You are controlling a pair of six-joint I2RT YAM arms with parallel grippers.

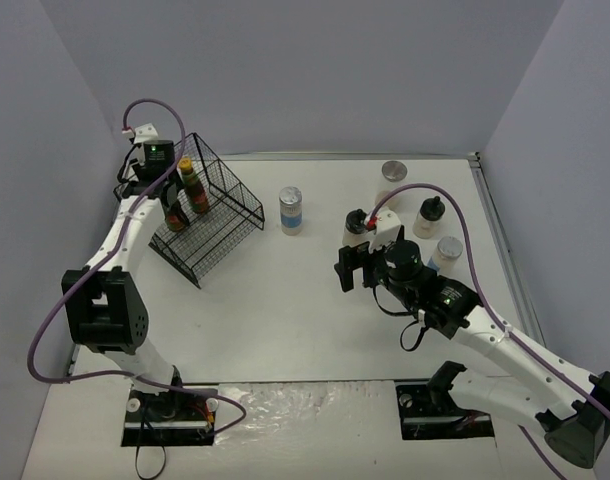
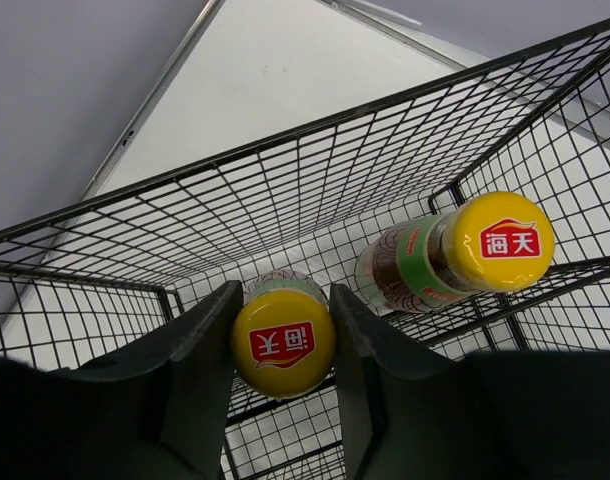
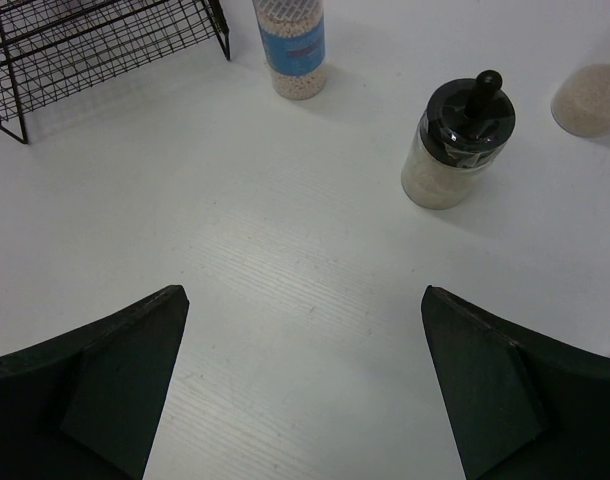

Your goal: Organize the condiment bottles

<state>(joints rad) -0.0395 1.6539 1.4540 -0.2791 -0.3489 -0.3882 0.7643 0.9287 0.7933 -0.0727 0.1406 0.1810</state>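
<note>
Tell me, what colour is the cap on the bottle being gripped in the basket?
The cap is yellow with a red logo, clearest in the left wrist view.

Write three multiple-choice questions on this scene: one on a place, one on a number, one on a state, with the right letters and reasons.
1. Where stand the dark red sauce bottles with yellow caps? A. in the black wire basket B. on the floor C. on a jar
2. How many are they? A. one B. two C. four
3. How are the jaws of the right arm? A. open, empty B. shut on a shaker C. shut on a jar
1 A: mesh surrounds them. 2 B: the left wrist view shows two. 3 A: only white table lies between them.
</note>
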